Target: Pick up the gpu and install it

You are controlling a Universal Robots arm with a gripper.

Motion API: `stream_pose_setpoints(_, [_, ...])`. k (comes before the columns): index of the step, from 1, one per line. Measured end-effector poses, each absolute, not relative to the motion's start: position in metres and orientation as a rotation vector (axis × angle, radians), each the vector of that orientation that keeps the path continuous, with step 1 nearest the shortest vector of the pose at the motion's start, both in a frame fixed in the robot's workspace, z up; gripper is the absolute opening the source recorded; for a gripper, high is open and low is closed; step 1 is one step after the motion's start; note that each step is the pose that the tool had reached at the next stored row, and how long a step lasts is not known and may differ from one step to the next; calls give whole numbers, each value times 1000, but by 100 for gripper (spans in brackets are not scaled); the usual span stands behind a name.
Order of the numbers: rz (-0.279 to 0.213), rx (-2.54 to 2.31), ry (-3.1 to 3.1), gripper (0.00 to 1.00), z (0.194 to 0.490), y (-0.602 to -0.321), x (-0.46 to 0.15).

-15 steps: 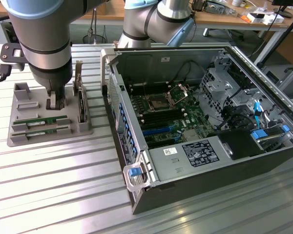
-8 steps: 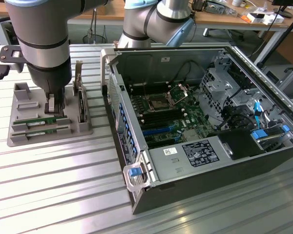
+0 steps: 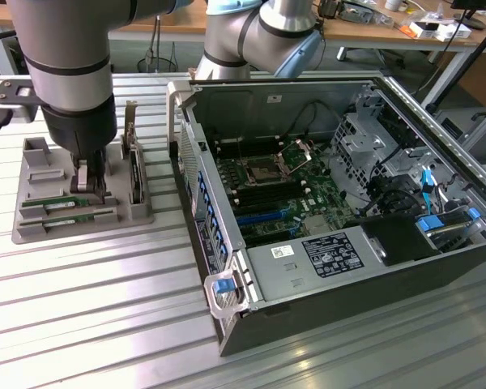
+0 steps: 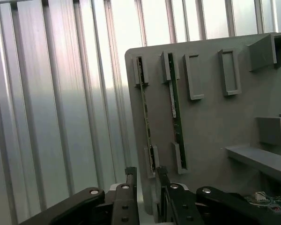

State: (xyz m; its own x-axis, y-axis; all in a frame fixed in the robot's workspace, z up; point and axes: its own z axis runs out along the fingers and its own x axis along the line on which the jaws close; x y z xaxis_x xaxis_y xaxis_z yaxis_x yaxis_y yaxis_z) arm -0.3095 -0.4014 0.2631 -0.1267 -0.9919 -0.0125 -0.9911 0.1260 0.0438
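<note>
Wrist view looks down at a memory module [image 4: 146, 122], a thin green stick that stands on its edge in a slot of the grey holder [image 4: 210, 126]. The pincer [image 4: 145, 176] is part open and holds nothing. One finger sits on each side of the stick, near one end of it, and as far as I can see they do not touch it. I think the step in hand is the grab. To do it well, the fingers should go straight down, stay even on both sides, and squeeze the flat faces softly, because the stick is thin and could bend or tip. Little grey clips hug the stick at each end, so a sideways pull could jam it. A second stick [image 4: 174, 110] just like it stands in the next slot, so the finger between the two has little room and must not bump it. In the exterior view the holder rests on the ribbed metal worktop [image 3: 105, 308]. The open computer case [image 3: 324, 320] stands near it, at the exterior view's right, with its green board [image 3: 279, 198] showing inside.
</note>
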Motion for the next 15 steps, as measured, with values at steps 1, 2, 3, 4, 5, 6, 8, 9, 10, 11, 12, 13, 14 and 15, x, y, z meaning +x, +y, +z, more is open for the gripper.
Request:
stream_pose_setpoints(1, [-64, 2063, -2343, 30, 263, -401, -311])
stream_pose_setpoints(2, [-64, 2063, -2343, 30, 262, -401, -312])
stream_pose_setpoints(3, [-64, 2063, -2343, 30, 262, -401, -313])
stream_pose_setpoints(4, [-64, 2063, -2343, 30, 262, -401, -315])
stream_pose_setpoints(5, [-64, 2063, -2343, 30, 261, -401, -318])
stream_pose_setpoints(6, [-64, 2064, -2342, 30, 260, -401, -319])
stream_pose_setpoints(8, [-64, 2078, -2328, 30, 260, -401, -319])
stream_pose_setpoints(9, [-64, 2106, -2303, 30, 259, -401, -319])
stream_pose_setpoints(10, [-63, 2130, -2280, 30, 259, -401, -319])
stream_pose_setpoints(11, [-63, 2164, -2247, 30, 259, -401, -319])
stream_pose_setpoints(12, [-62, 2202, -2209, 30, 259, -401, -319])
stream_pose_setpoints(13, [-62, 2202, -2209, 30, 258, -401, -319])
stream_pose_setpoints(14, [-62, 2202, -2209, 30, 258, -401, -319])
stream_pose_setpoints(15, [-62, 2202, -2209, 30, 258, -401, -319])
